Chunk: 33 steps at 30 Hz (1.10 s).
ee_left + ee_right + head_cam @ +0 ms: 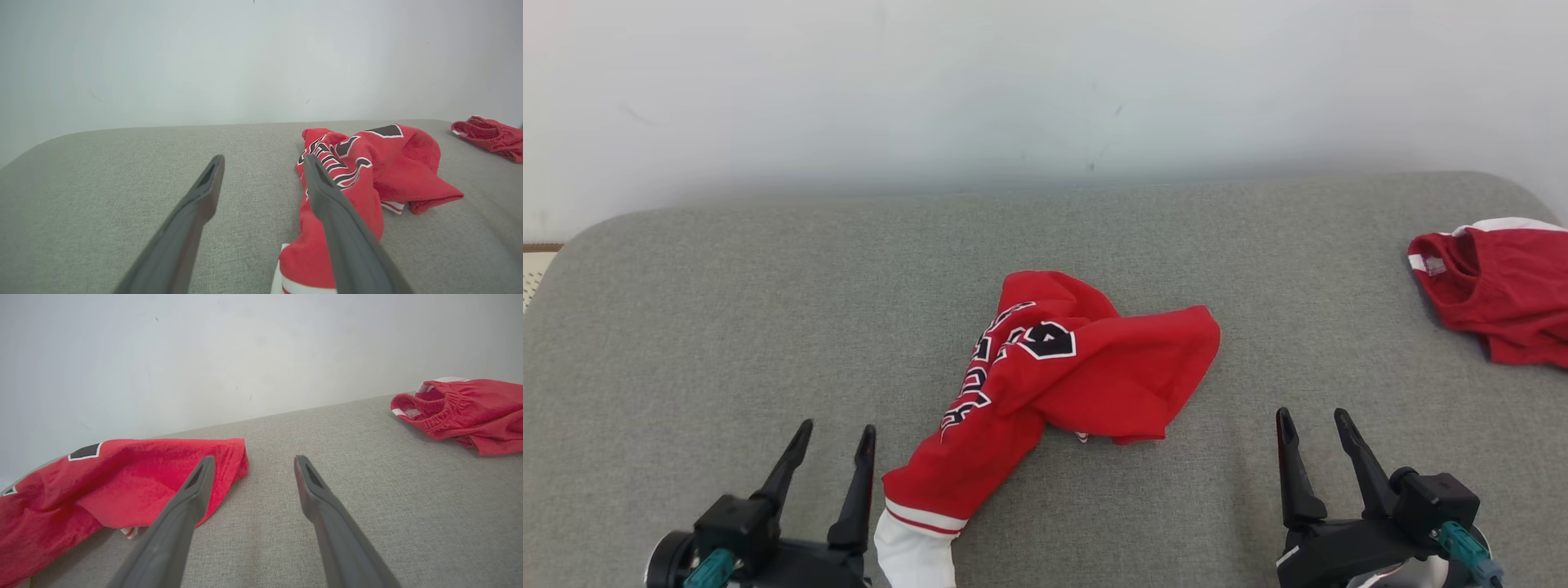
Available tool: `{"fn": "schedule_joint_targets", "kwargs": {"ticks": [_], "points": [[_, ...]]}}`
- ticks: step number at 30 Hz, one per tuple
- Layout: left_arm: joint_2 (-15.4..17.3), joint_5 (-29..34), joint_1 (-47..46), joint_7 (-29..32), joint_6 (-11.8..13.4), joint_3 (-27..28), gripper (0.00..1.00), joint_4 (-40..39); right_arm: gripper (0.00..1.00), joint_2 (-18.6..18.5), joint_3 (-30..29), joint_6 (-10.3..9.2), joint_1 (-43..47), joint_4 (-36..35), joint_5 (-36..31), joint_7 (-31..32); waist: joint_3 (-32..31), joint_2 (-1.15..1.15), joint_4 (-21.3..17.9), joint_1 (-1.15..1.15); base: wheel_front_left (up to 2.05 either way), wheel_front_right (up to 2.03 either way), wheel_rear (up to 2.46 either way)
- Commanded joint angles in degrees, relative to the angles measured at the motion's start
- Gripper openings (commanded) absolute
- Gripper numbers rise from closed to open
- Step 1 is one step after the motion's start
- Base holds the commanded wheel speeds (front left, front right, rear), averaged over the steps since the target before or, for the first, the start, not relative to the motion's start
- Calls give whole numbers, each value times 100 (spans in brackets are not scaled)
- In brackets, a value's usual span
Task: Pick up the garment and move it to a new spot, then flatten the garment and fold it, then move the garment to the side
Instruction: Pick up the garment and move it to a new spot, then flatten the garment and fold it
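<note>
Across the middle of the grey padded surface (727,327) we see the red garment (1062,367) lying in a crumpled heap, with black-and-white lettering showing on its upper folds. One long part of it trails down toward us and ends in a white band (915,555) at the lower edge of the head view.

Our left gripper (838,425) sits at the lower left with its two dark fingers spread apart and nothing between them. The white band lies just beside the base of its inner finger; we cannot tell whether the two touch. From the left wrist view, the trailing red cloth runs alongside and partly behind that inner finger, while the gap between the fingers looks onto bare grey fabric.

Our right gripper (1312,412) sits at the lower right, also with its fingers spread apart and holding nothing. It stands apart from the garment, whose nearest folded edge lies to its left. From the right wrist view, that edge passes behind the tip of one finger, and the gap between the fingers shows bare grey fabric.

A second red garment (1503,286) with a white trim and a gathered waistband lies bunched at the far right edge of the surface, well apart from the first and from both grippers. A pale wall (1013,82) rises behind the surface.
</note>
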Motion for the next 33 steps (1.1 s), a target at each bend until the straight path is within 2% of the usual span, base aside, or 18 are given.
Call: {"fn": "schedule_joint_targets", "kwargs": {"ticks": [1,5,13,19,27,33], "points": [[16,4,119,-36,39,47,100,-34,100,-39,-5,-1,33,-9,-45,-13,-4,0,17,0,0,0,0],[-63,-35,416,-44,181,284,100,-190,100,-36,-26,-1,49,-3,-39,-12,-2,0,48,0,0,0,0],[-246,165,886,-40,268,630,100,-333,100,-2,-73,-1,48,-25,-30,-12,27,0,76,0,0,0,0],[-361,224,992,-36,76,699,100,-190,100,-20,-81,-1,13,0,4,-13,41,0,90,0,0,0,0],[-446,96,965,-4,-333,373,100,569,100,6,-65,-1,-16,15,11,-13,54,0,36,0,0,0,0],[-539,28,835,-14,-479,263,100,1009,100,9,-23,-1,-57,42,18,-12,82,0,-59,0,0,0,0]]}}
